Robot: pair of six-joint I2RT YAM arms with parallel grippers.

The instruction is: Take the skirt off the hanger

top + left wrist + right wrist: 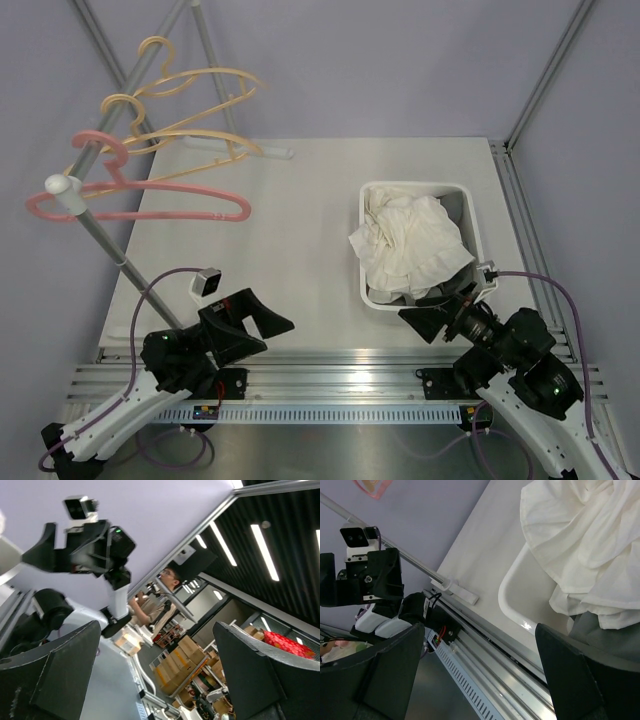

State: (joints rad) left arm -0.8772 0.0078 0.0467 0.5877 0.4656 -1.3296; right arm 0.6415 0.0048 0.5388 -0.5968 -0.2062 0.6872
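The skirt [415, 245] is a crumpled white cloth lying in a white basket [420, 186] at the right, spilling over its left rim. It also fills the upper right of the right wrist view [585, 545]. The pink hanger [140, 205] hangs bare on the rack at the far left. My left gripper [262, 318] is open and empty raised near its base, pointing right, well away from the hanger. My right gripper [440, 305] stands open and empty just in front of the basket's near rim. Nothing lies between the jaws in either wrist view [160, 680] [480, 680].
Two beige hangers [190, 140] hang bare behind the pink one on the slanted rack pole [95, 230]. The rack's foot [265, 152] rests on the table at the back. An aluminium rail [340, 375] runs along the near edge.
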